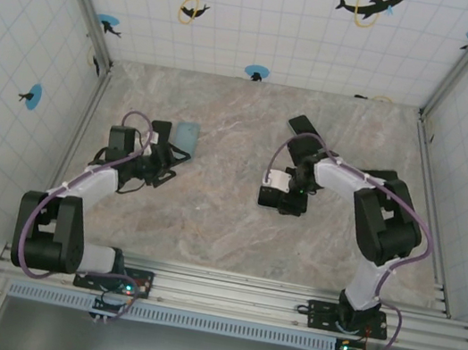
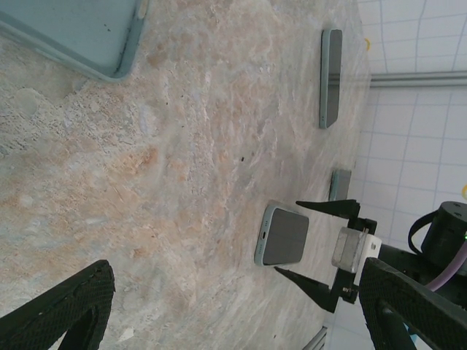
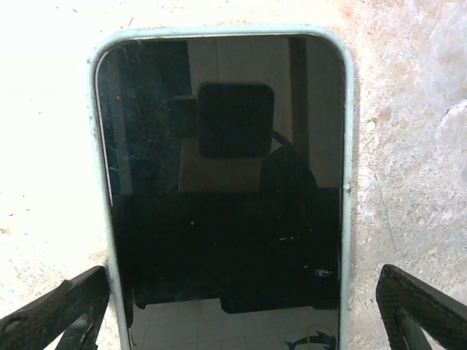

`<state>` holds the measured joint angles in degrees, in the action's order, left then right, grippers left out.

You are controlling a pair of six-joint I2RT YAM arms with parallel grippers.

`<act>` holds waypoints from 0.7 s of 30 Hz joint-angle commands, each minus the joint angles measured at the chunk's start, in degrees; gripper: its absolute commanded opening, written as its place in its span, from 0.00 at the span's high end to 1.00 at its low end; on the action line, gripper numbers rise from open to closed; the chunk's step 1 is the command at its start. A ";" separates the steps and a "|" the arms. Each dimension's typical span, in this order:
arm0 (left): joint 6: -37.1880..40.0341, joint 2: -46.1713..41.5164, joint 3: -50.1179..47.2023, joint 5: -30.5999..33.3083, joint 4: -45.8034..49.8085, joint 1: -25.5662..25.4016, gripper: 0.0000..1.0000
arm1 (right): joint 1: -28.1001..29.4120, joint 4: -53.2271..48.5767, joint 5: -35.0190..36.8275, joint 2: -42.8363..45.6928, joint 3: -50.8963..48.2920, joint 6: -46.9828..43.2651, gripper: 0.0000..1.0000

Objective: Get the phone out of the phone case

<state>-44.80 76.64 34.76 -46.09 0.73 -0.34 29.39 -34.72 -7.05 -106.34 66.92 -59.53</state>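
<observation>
The phone, black screen up, lies flat on the marble table in a pale green case. My right gripper is open and straddles its lower end, one finger on each side; the left finger is close to the case edge, the right one stands apart. In the top view this phone lies at centre right under the right gripper. From the left wrist the phone shows between the right gripper's black fingers. My left gripper is open at centre left and holds nothing.
A pale blue flat slab, a phone or a case, lies just beyond the left gripper. A dark phone lies at the back behind the right arm. Tiled walls enclose the marble table on three sides.
</observation>
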 commanded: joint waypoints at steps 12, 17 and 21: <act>1.91 0.31 2.15 -1.86 -0.29 -0.44 0.11 | -0.32 -10.42 -0.13 -5.18 0.49 -2.42 0.11; 1.47 -0.06 2.24 -2.00 -0.29 -0.72 0.11 | -0.55 -8.87 -0.14 -6.31 0.39 -2.37 0.20; 1.07 -0.52 1.95 -1.96 -0.42 -1.15 0.11 | -0.21 -7.12 -1.06 -6.59 1.31 -1.46 0.30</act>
<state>-43.77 76.62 35.42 -46.98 0.73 -0.99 28.84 -39.29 -8.62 -108.55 69.10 -61.19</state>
